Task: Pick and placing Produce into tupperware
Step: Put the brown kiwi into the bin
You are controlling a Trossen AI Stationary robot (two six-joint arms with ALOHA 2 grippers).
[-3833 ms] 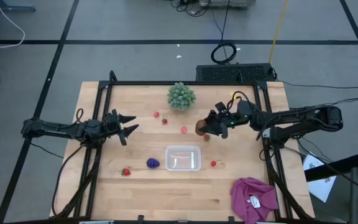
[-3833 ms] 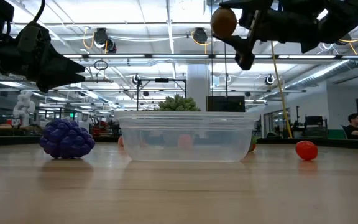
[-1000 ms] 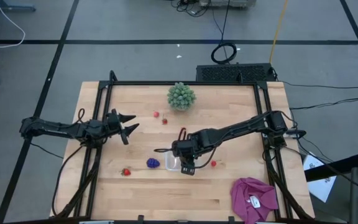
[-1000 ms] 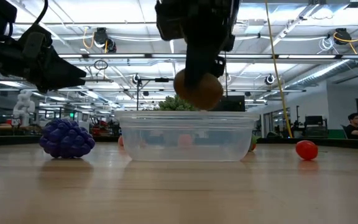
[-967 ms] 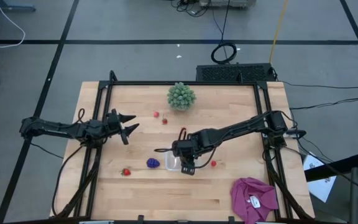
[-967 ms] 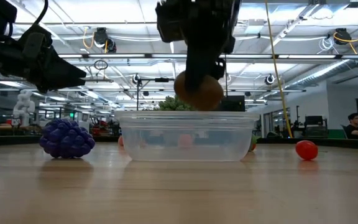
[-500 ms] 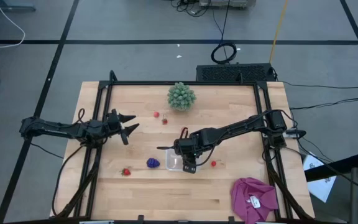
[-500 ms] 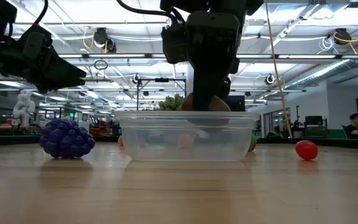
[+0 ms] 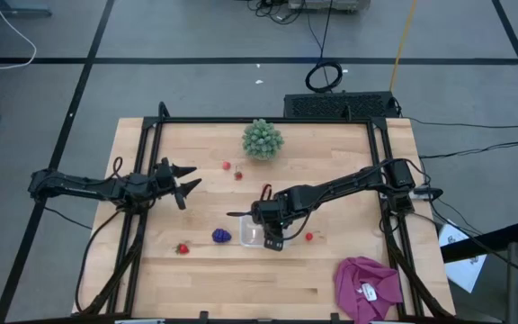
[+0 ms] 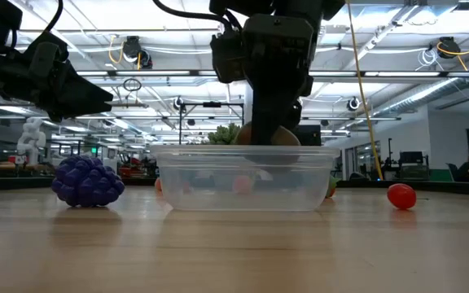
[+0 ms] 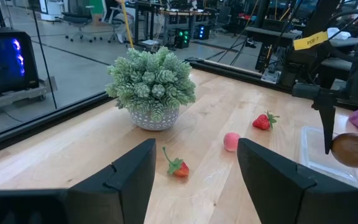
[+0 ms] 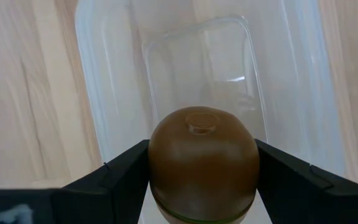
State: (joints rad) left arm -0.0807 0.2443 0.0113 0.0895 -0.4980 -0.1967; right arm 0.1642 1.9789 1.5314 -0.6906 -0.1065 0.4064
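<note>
The right hand [image 12: 202, 180] is clamped on the kiwi [image 12: 202, 163], a smooth brown oval pinched between its two dark fingers, and it hangs right over the tupperware [image 9: 253, 236], with the fruit down at about rim height in the low view [image 10: 269, 135]. The tupperware [image 12: 104, 93] is thin clear plastic, rectangular with rounded corners, its glossy floor bare under the kiwi. Just beside its left end sits the bumpy purple grape cluster [image 9: 221, 236], and a small round red fruit [image 9: 308, 237] lies close off its right end, so the room there is tight on both sides. A strawberry [image 9: 183, 248] rests farther left on the pale wooden tabletop [image 9: 196, 279], and another lies with a small round pink fruit near the spiky green plant [image 9: 263, 139] at the far edge. A crumpled magenta cloth [image 9: 367, 286] fills the near right corner. The left hand [image 9: 187, 183] waits well apart over the left side, its fingers spread wide and holding nothing.
</note>
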